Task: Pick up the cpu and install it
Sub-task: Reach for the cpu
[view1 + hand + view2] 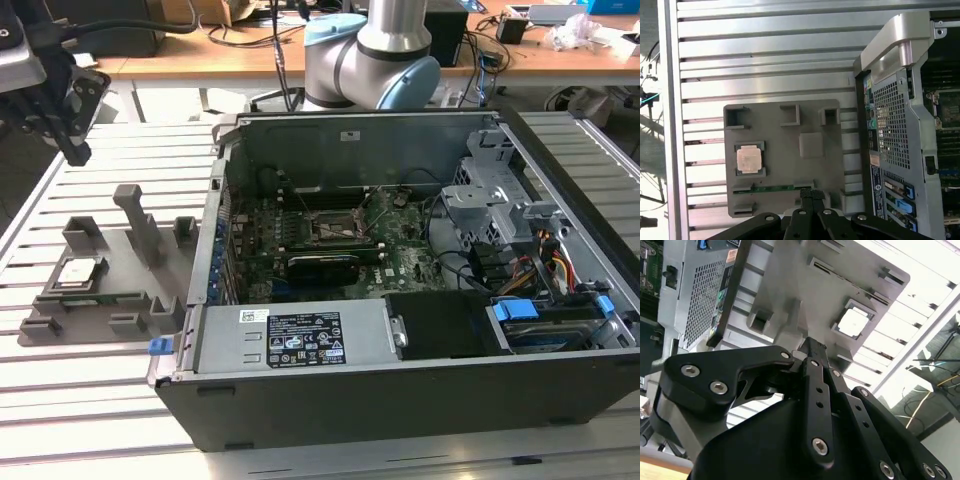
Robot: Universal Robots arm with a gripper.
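The cpu (80, 272), a small silvery square chip with a pale rim, lies flat in a recess of the grey plastic fixture (130, 300) on the slatted table, at the exterior view's left. Both wrist views look down on the cpu (854, 321) (750, 160). My black gripper (77, 152) hangs well above the table, above the fixture and apart from it. Its fingers (812, 194) are shut together with nothing between them. Inside the open computer case (300, 345), the dark metal-framed socket (335, 228) sits on the motherboard.
An upright post (138, 222) rises from the fixture next to the cpu. A green strip (772, 188) lies in a slot of the fixture. The case wall (215, 240) stands just beside the fixture. The arm's base (375, 55) is behind the case.
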